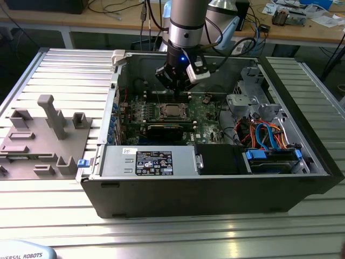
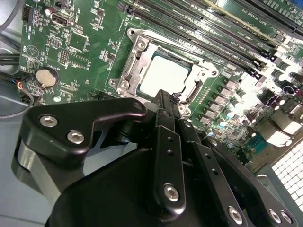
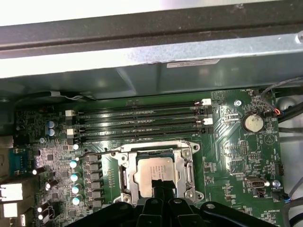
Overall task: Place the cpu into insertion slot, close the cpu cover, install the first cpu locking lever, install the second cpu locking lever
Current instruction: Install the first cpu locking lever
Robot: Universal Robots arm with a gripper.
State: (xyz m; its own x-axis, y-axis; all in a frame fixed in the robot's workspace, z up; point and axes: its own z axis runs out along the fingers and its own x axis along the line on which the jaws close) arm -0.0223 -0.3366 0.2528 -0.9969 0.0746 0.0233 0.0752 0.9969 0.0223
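The cpu (image 3: 152,171) lies flat in the socket on the green board, its silver top showing in both wrist views (image 2: 163,75) and in the exterior view (image 1: 172,110). The cpu cover (image 3: 124,171), a silvery frame, lies down around the cpu (image 2: 135,56). A thin lever (image 3: 102,152) runs along one side of the socket. My gripper (image 1: 176,86) hangs just above the socket's edge inside the case. Its black fingers (image 2: 165,118) are together, with nothing between them, and their tips (image 3: 163,184) sit over the cpu's rim.
The open computer case (image 1: 108,162) lies on a slotted metal table. Memory slots (image 3: 137,123) run beside the socket, and a coin battery (image 3: 252,123) sits on the board. Drive bays and coloured cables (image 1: 264,135) fill the exterior view's right. A grey fixture (image 1: 43,135) stands at the left.
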